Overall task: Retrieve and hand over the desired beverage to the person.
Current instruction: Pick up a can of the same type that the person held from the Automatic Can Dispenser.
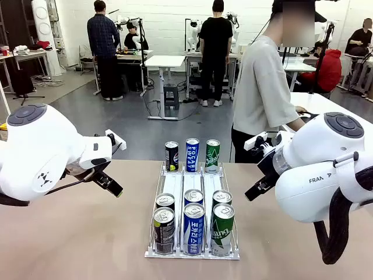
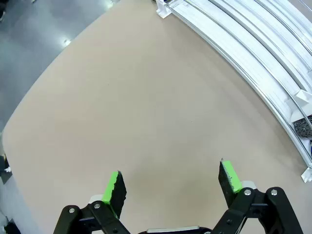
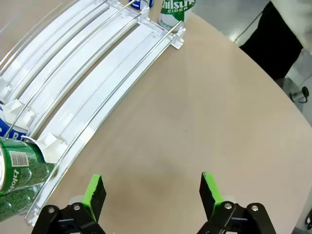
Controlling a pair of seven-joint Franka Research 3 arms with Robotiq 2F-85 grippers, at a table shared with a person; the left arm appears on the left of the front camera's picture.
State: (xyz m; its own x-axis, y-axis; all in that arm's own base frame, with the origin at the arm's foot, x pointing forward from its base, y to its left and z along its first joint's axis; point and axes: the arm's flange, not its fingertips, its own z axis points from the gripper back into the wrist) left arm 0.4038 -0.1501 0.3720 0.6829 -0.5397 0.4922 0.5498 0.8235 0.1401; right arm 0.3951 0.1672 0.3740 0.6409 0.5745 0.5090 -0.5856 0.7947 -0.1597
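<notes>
Altogether 9 cans [image 1: 193,226] in 1 rack [image 1: 173,182], several people [image 1: 262,87] beyond, left gripper [image 2: 170,173] and right gripper [image 3: 151,179] both spread, empty.

- Straight ahead of the right gripper [image 3: 153,190], past the far end of the rack [image 3: 92,83], the far green can [image 3: 176,9] shows white "hilsu…" over "CIDER", its first letter cut off.
- Down by that gripper's left finger, the near green can [image 3: 17,178] shows a barcode. Its sideways white letters are too cropped to read.
- Over in the front view, off that gripper's left side, the far blue can [image 1: 192,154] reads "POCARI" down its side.
- The near blue can [image 1: 193,228] carries white Korean lettering, "포카리스웨트".
- The far black can [image 1: 171,156] has a round logo and no legible words.
- Behind the gripper, the right arm [image 1: 317,186] reads "FRAN", then the lettering is hidden.
</notes>
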